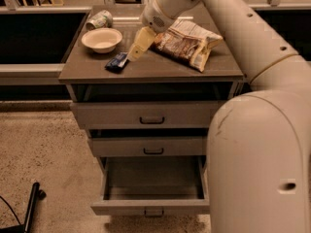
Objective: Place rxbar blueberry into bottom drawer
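The rxbar blueberry (117,62), a small dark blue flat bar, lies on the cabinet top (160,73) near its front left. My gripper (134,51) hangs just right of the bar, its pale fingers (138,41) pointing down-left toward it, tips close to the bar's right end. The bottom drawer (154,186) is pulled open and empty, with a small handle on its front. My arm reaches in from the right and fills the right side of the view.
A white bowl (101,39) and a tipped can (99,19) sit at the back left of the top. A tan-and-brown chip bag (189,43) lies right of the gripper. Two shut grey drawers (152,116) are above the open one. A black stand leg (30,205) lies on the floor at left.
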`<act>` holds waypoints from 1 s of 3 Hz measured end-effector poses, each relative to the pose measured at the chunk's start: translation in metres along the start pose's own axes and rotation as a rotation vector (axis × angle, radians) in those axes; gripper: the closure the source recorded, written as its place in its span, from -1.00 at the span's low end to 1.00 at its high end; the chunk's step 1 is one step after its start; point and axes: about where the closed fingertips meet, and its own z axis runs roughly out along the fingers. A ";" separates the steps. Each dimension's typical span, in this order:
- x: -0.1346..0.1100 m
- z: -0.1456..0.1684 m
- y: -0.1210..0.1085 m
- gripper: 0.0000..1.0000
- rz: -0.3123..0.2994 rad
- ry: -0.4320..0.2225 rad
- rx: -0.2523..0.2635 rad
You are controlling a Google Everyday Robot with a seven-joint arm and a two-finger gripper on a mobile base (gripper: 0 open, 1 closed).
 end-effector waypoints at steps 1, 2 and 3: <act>-0.023 0.033 -0.003 -1.00 0.056 -0.074 -0.027; -0.032 0.062 0.000 -1.00 0.084 -0.071 -0.034; -0.026 0.082 -0.005 -1.00 0.124 -0.058 -0.017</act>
